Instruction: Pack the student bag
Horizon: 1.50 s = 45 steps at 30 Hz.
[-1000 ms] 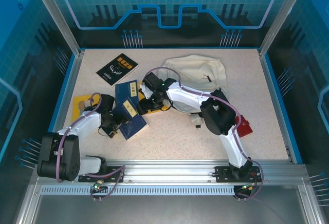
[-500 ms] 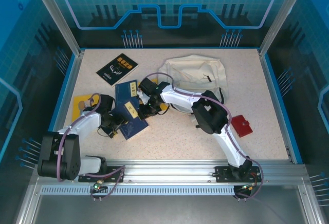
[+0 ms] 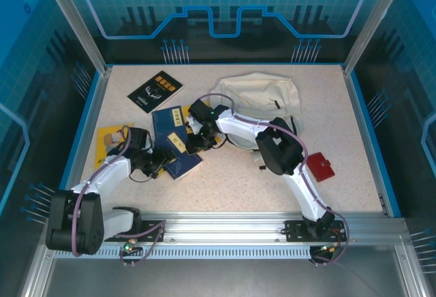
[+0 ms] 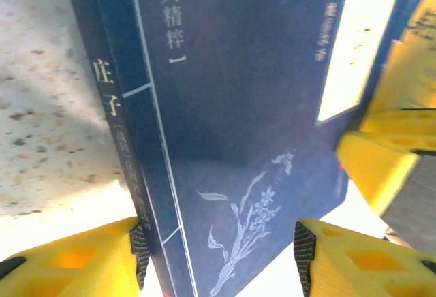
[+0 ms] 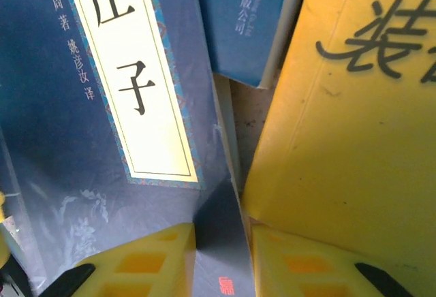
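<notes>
The student bag [image 3: 262,92], cream-white and slumped, lies at the back right of the table. A dark blue book [image 3: 180,155] lies left of centre, between the two arms. My right gripper [image 3: 194,140] comes in at its right edge; in the right wrist view its yellow fingers [image 5: 146,263] are shut on the book's edge [image 5: 225,242]. My left gripper [image 3: 161,163] is at the book's near left corner. In the left wrist view the left gripper [image 4: 221,249] straddles that corner [image 4: 238,208], open: one pad is at the spine and a gap shows at the other.
A second blue book [image 3: 170,118] lies just behind the first. A black book [image 3: 155,91] is at the back left, a yellow book [image 3: 107,137] by the left wall. Another yellow cover [image 5: 354,106] lies beside my right fingers. A red item [image 3: 320,166] lies right of the right arm.
My right gripper has shut on the blue book's right edge. My left gripper has slid toward the far side to the book's corner, its jaws narrowing. The book has shifted slightly right.
</notes>
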Available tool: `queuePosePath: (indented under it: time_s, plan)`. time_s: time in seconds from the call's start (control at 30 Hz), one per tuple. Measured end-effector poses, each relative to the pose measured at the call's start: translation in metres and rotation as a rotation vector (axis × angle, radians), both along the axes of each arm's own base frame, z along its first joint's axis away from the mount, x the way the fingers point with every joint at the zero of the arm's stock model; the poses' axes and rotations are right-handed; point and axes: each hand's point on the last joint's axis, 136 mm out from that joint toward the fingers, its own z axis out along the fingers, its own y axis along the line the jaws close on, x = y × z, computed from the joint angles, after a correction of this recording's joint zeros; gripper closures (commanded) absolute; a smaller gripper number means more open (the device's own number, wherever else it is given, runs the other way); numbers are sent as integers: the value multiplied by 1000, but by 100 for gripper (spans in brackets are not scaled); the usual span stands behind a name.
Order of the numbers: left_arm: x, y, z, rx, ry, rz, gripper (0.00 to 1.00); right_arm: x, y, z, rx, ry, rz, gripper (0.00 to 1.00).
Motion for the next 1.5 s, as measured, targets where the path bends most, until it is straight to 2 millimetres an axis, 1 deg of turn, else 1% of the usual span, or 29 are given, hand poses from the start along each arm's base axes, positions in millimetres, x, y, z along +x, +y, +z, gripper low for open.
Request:
queuePosePath:
  time_s: [0.13,0.23,0.33,0.47,0.5,0.53,0.6,0.67,0.7,0.73,0.77,0.8,0.87,0.9,1.0,1.03,1.07,1.13,1.2,1.23,1.3,1.37,1.43,1.5]
  plan:
    - [12,-7,16,-39,-88,-18,47,0,0,0,4,9,-9,72]
    - [16,-10,21,-57,-114,-25,52,0,0,0,6,13,-12,72]
    - [19,-10,23,-69,-122,-11,65,-1,0,-1,13,20,-15,72]
    - [17,-6,19,-53,-89,26,89,0,-1,1,46,35,-26,70]
    - [15,-3,18,-38,-74,34,93,1,-1,2,48,34,-29,69]
    - [14,0,18,-21,-59,46,94,1,-2,2,45,28,-34,67]
    - [12,7,20,23,-39,66,95,1,-7,3,15,17,-45,63]
    - [12,15,29,67,-40,88,95,1,-15,4,-18,5,-65,56]
    - [11,19,35,86,-44,96,95,2,-19,5,-27,-1,-74,52]
    - [12,22,43,105,-56,103,95,1,-24,8,-38,-4,-87,42]
    - [13,26,53,125,-69,111,95,0,-29,12,-42,-7,-103,37]
    - [14,28,62,140,-83,116,95,-1,-32,17,-39,-12,-115,32]
    - [18,34,86,172,-134,118,95,-3,-39,34,-24,-29,-131,23]
    - [19,35,94,182,-152,115,95,-1,-40,45,0,-43,-146,20]
    - [27,34,132,187,-246,91,94,2,-44,87,93,-93,-197,14]
    - [29,32,141,179,-274,81,94,4,-45,103,135,-109,-215,12]
    - [34,29,155,166,-319,75,94,6,-47,118,182,-120,-237,10]
    - [41,22,172,125,-382,60,95,9,-53,145,274,-128,-290,7]
    - [48,13,184,70,-434,47,94,12,-64,164,353,-116,-358,3]
    - [53,8,191,36,-459,43,94,14,-69,171,385,-107,-392,1]
    - [63,-1,203,-18,-504,43,94,15,-79,180,436,-82,-461,0]
    - [73,-11,215,-78,-550,50,94,15,-84,187,500,-49,-523,0]
    - [83,-21,225,-138,-584,62,95,12,-86,191,556,-3,-576,0]
    - [92,-29,232,-203,-605,84,95,14,-85,194,621,41,-625,0]
